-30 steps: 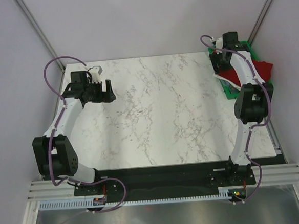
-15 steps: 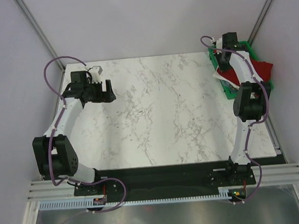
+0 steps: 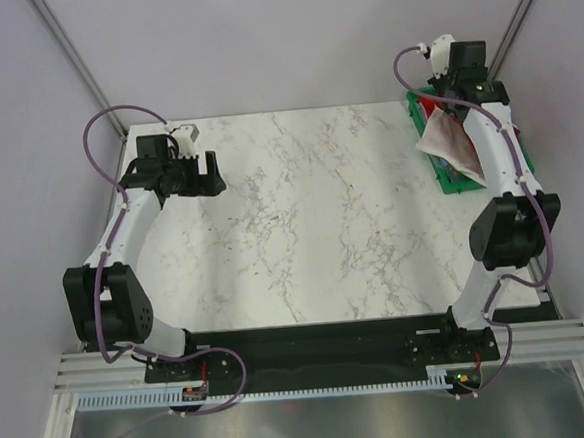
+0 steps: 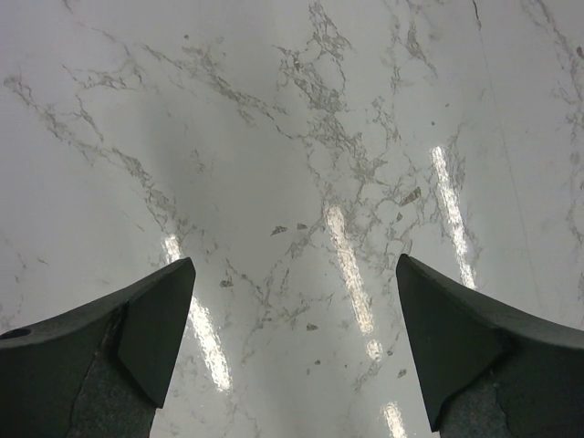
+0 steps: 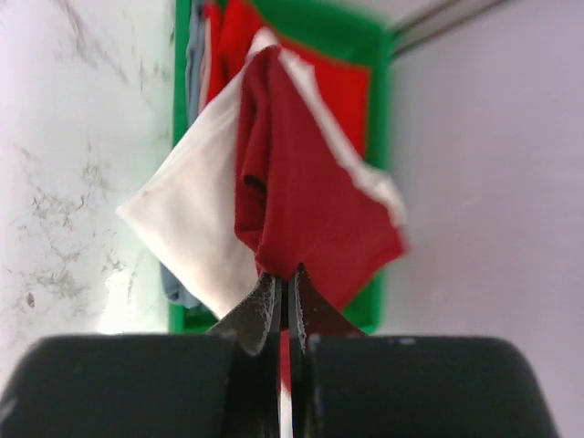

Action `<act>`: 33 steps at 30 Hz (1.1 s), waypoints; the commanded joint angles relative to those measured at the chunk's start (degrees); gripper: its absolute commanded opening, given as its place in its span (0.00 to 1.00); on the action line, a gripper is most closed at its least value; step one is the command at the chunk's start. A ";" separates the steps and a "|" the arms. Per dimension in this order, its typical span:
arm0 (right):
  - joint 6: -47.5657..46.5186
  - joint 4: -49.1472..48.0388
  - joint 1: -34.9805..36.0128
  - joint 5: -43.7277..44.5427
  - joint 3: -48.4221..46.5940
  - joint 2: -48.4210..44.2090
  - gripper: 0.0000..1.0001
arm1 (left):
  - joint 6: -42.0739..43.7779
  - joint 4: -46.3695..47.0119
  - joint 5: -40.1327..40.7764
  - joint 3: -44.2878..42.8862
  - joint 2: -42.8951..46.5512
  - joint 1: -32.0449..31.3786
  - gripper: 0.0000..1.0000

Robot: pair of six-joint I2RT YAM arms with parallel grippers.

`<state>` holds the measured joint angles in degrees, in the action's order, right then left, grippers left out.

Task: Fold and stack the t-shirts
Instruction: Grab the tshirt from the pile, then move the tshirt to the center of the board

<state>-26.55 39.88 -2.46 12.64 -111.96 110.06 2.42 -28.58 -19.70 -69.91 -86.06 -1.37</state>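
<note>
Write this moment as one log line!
right jaws: shut on dark red t-shirt | off-white t-shirt: lying over green bin | left jaws: open over table

Bare tabletop (image 3: 323, 227) centre + near side; far-right corner: green bin (image 3: 448, 179) w/ t-shirts (image 3: 449, 140).

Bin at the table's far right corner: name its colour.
The bin is green; the right wrist view shows it best.

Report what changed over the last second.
The right gripper closed on the dark red shirt and lifted it out of the green bin, rising toward the far edge. The off-white shirt stayed on the bin. The left gripper stayed open over the table, unmoved.
</note>
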 commanded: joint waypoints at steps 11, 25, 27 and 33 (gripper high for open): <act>-22.58 -12.02 27.05 -4.47 11.85 -28.49 0.00 | -0.04 0.89 7.57 -7.70 -1.31 -0.13 1.00; -12.48 -12.19 34.71 -15.01 17.57 -12.72 0.03 | 3.38 2.56 12.23 -1.55 2.83 -0.13 0.96; -11.69 -12.72 34.71 -15.99 14.60 -8.04 0.16 | 3.47 2.47 12.06 -0.41 3.44 -0.13 0.96; -7.99 -15.08 34.63 -10.26 6.13 0.96 0.65 | 3.65 1.77 11.71 0.47 4.76 -0.22 0.97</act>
<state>-36.73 29.21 32.40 0.99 -101.03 114.06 3.99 -27.70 -8.84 -69.54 -84.23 -1.37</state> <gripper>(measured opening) 0.645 0.971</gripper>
